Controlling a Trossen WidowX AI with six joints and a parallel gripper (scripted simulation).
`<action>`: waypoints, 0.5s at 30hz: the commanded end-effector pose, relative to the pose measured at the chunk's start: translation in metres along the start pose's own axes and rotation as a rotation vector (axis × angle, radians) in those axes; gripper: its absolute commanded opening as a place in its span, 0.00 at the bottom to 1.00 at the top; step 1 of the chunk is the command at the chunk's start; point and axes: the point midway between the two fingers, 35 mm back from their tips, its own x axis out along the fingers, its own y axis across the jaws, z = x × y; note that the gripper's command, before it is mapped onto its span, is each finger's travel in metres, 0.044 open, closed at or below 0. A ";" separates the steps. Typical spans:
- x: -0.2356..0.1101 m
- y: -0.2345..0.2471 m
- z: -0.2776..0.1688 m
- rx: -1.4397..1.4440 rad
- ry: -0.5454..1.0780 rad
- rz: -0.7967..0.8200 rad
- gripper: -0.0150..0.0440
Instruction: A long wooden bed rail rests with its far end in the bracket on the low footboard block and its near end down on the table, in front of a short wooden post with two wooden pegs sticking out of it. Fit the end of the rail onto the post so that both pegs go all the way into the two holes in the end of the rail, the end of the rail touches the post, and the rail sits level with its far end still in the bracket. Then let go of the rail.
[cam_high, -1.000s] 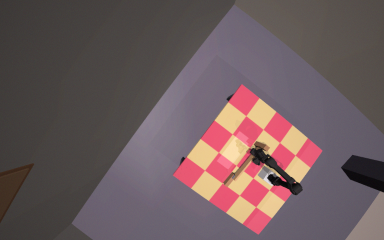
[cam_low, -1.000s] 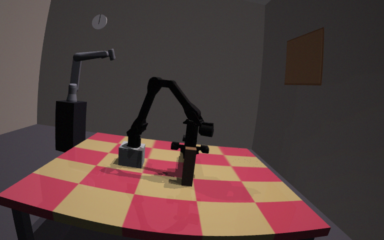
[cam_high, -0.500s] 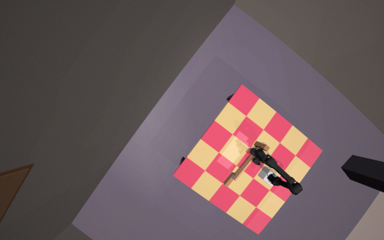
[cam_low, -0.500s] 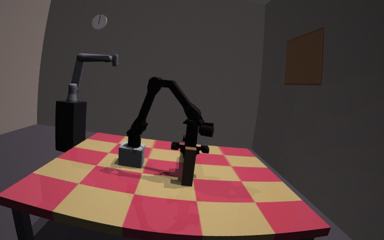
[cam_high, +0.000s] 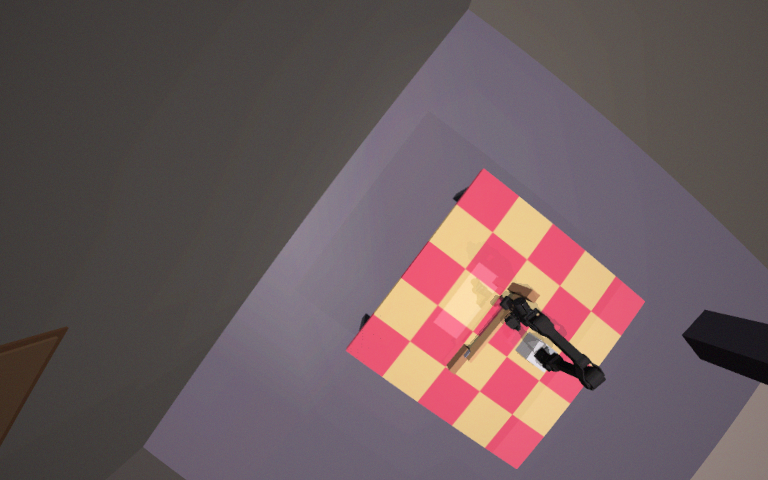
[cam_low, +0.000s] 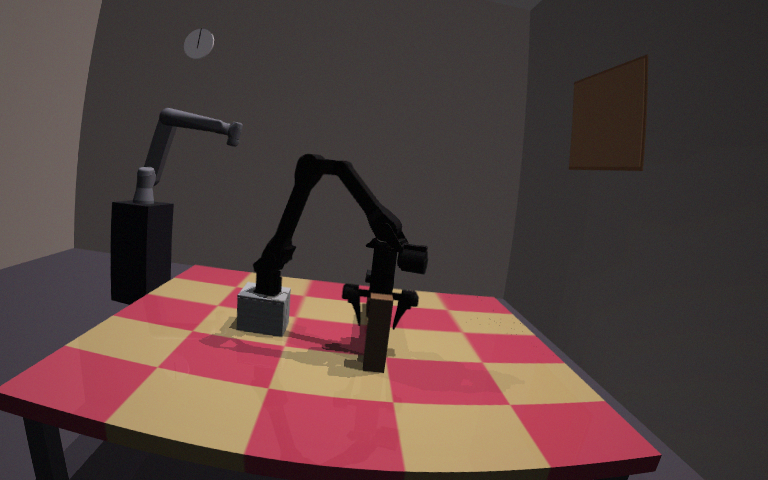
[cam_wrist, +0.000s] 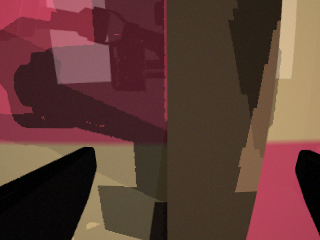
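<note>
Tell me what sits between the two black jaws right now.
The long brown wooden rail runs between the open jaws of the black gripper, with checkered table showing either side in the wrist view; neither jaw touches it.
</note>
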 end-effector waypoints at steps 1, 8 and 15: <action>0.000 0.000 0.000 0.000 0.000 0.000 1.00; -0.030 0.000 0.031 0.000 0.004 -0.004 1.00; -0.030 0.000 0.031 0.000 0.004 -0.004 1.00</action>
